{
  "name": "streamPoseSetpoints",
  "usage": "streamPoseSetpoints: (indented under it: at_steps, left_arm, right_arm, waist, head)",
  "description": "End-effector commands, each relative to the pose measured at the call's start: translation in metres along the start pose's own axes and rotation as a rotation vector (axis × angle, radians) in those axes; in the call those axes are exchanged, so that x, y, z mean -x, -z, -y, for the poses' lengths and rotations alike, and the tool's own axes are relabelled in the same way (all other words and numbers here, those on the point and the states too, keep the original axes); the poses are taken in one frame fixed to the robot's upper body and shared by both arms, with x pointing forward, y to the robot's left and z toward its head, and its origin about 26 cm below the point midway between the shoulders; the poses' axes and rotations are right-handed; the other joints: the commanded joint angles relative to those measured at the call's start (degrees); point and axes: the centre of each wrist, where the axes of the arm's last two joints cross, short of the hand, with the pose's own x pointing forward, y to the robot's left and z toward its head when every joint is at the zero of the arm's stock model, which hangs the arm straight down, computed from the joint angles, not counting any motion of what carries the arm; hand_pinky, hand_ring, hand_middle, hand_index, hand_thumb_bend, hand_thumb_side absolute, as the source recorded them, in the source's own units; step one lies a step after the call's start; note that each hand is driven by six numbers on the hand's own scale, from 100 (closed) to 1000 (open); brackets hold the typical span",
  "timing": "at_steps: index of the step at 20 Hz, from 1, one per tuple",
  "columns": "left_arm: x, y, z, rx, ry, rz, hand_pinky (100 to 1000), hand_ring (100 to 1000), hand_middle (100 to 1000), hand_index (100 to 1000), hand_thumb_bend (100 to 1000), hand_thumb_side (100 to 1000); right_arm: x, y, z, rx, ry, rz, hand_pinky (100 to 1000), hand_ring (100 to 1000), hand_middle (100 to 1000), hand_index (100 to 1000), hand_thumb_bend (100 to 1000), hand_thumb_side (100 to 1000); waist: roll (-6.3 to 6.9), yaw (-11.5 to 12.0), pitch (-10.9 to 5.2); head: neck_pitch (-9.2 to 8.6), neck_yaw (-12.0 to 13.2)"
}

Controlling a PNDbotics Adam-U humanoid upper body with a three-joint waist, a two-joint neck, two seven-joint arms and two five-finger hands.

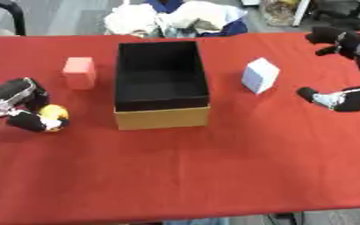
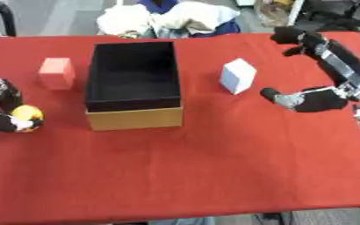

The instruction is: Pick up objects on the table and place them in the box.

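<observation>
An open box (image 1: 161, 115) with a black inside and a tan front wall stands mid-table, and nothing shows in it. A pink block (image 1: 79, 72) stands upright to its left. On the box's right sits a white cube (image 1: 260, 75). My left hand (image 1: 18, 99) lies at the left edge with its fingers and thumb curled round a yellow ball (image 1: 53, 114) that rests on the cloth. My right hand (image 2: 338, 59) is spread open to the right of the white cube, thumb low and fingers high, not touching it.
The red tablecloth (image 1: 214, 167) covers the whole table, with a wide bare stretch in front of the box. Beyond the far edge lies a heap of white and blue cloth (image 1: 175, 17). The near edge runs along the bottom.
</observation>
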Motion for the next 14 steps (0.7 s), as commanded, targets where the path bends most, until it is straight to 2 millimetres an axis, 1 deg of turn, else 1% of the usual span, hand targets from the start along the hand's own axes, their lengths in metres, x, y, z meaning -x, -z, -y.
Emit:
streamPoseSetpoints:
  at_steps: [1,4,7,11,14]
  left_arm:
    - [-0.011,-0.003,-0.035,-0.123,-0.017,0.038,515,371,301,396,469,368]
    - [-0.031,-0.001,-0.059,-0.211,-0.027,0.089,518,376,307,403,470,359]
    - [-0.05,0.007,-0.073,-0.253,-0.018,0.134,518,376,307,404,471,350]
    - [-0.076,0.024,-0.081,-0.285,-0.018,0.186,517,376,309,408,478,346]
    - [-0.098,0.044,-0.081,-0.3,-0.03,0.22,516,377,312,412,485,348]
  right_arm:
    - [-0.003,0.002,0.01,0.007,-0.029,0.01,815,916,864,981,450,221]
    - [-0.002,0.002,0.009,0.007,-0.026,0.008,814,916,864,982,441,229]
    - [-0.002,0.002,0.008,0.005,-0.022,0.011,814,916,864,982,439,229]
    - [-0.003,0.004,0.007,0.003,-0.018,0.014,814,916,864,982,438,230]
    - [-0.003,0.005,0.006,-0.002,-0.014,0.019,814,916,864,982,435,235]
  waist:
    - [-0.04,0.08,-0.97]
    - [-0.03,0.11,-1.11]
    - [-0.01,-0.03,-1.24]
    - [-0.05,-0.54,-1.33]
    - [0.01,-1.07,-1.35]
  head:
    - [0.29,-0.16]
    - [0.29,-0.04]
    - [0.29,0.0]
    - [0.29,0.13]
    - [0.29,0.42]
